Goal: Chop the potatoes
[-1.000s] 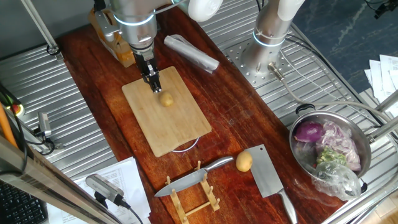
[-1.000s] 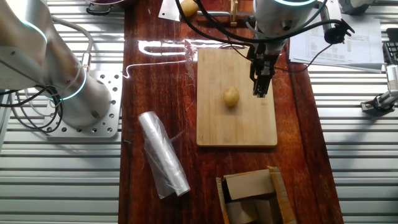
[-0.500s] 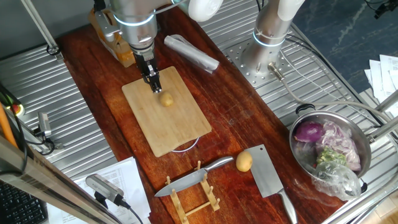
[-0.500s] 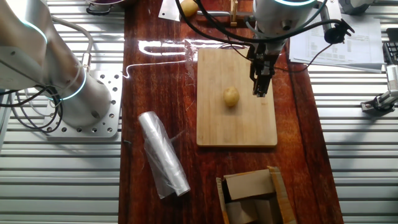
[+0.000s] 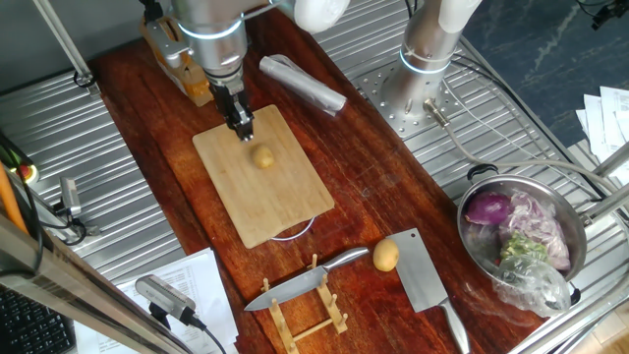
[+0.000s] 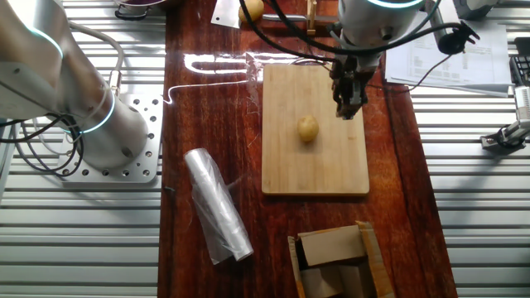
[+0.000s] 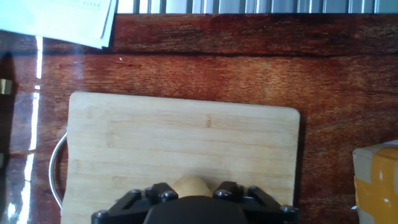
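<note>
One small yellow-tan potato (image 5: 262,155) lies on the bamboo cutting board (image 5: 280,202), toward its far end; it also shows in the other fixed view (image 6: 308,128) and at the bottom edge of the hand view (image 7: 191,185). My gripper (image 5: 243,130) hangs well above the board and this potato, empty, its jaws a little apart. In the hand view only its black knuckles show, with the potato between them. A second potato (image 5: 385,256) lies on the wooden table near the cleaver (image 5: 425,275).
A knife (image 5: 305,280) rests on a wooden rack (image 5: 310,310) at the table's front. A metal bowl (image 5: 521,241) holds a purple onion and scraps at the right. A plastic-wrap roll (image 5: 302,84) and a cardboard box (image 6: 335,261) lie beyond the board. The second arm's base (image 5: 428,59) stands behind.
My gripper still hangs well above the board and the potato. The potato has not moved.
</note>
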